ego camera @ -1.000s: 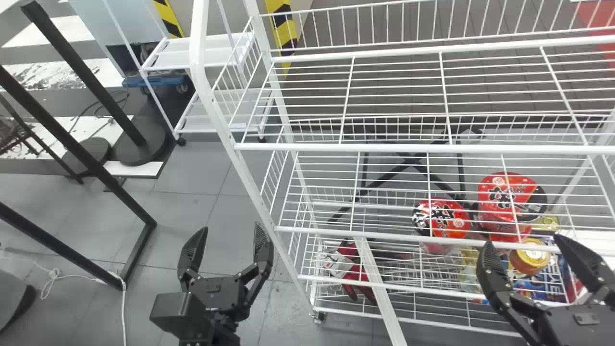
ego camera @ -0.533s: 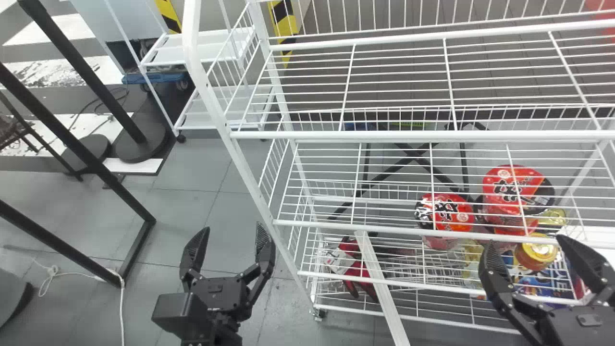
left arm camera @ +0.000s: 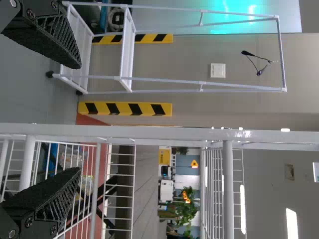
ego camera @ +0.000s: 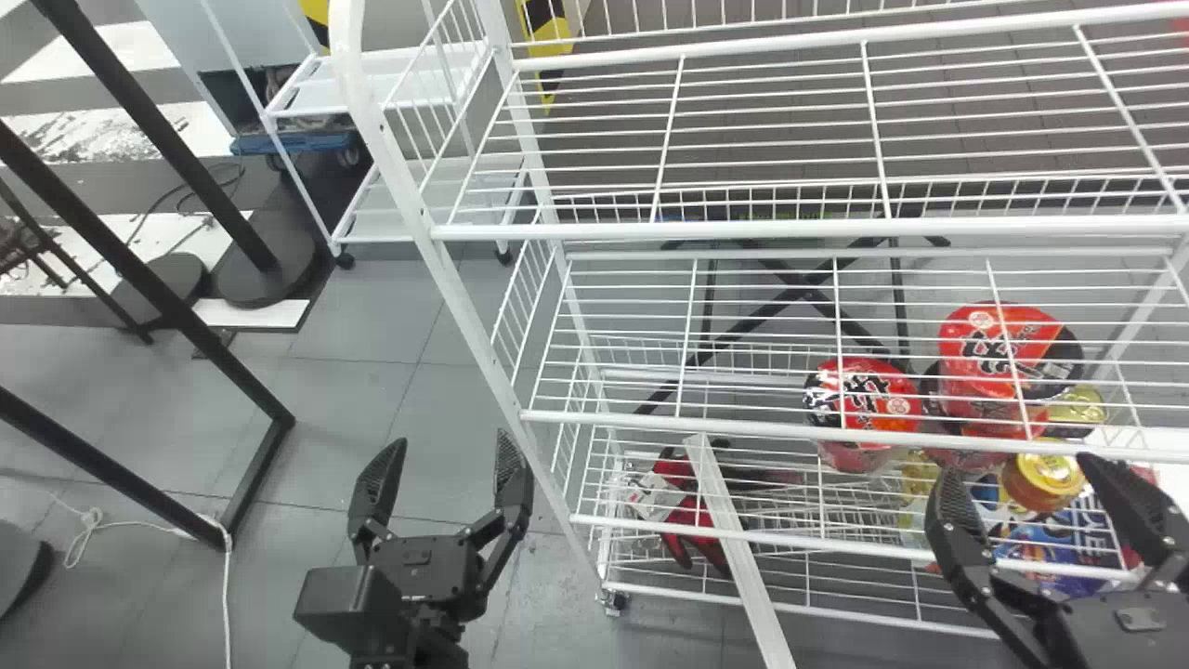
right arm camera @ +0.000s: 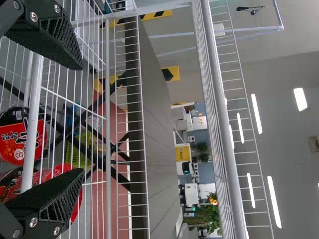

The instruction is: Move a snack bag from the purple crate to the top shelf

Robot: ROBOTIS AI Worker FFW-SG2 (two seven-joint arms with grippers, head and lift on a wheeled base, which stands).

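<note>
Both arms unladen at rack (ego camera: 476, 321), bag's spot n/c

L gripper (ego camera: 450, 444) & R gripper (ego camera: 1014, 466) both wide, nothing held. Bag: can't tell its place or long axis for sure, nor the crate's, so dir. from either gripper & nearer arm are n/c too. Poss. candidate is the blue pack (ego camera: 1045, 548) low in the rack, R side, by the yellow tub (ego camera: 1045, 478); its long axis n/c thru the wires. If that's it, R arm is nearer. Red cup (ego camera: 873, 386) sits just L of R gripper in head view.

Pose: both reach fwd, approx. level, fingers pointing away from robot. L is off the rack's L post; R is at its R part. Top shelf (ego camera: 790, 228) lies ahead. Prob. pre-grasp; needs bag located 1st, then R lined up w/ it. Risk: fingers snagging wires.
</note>
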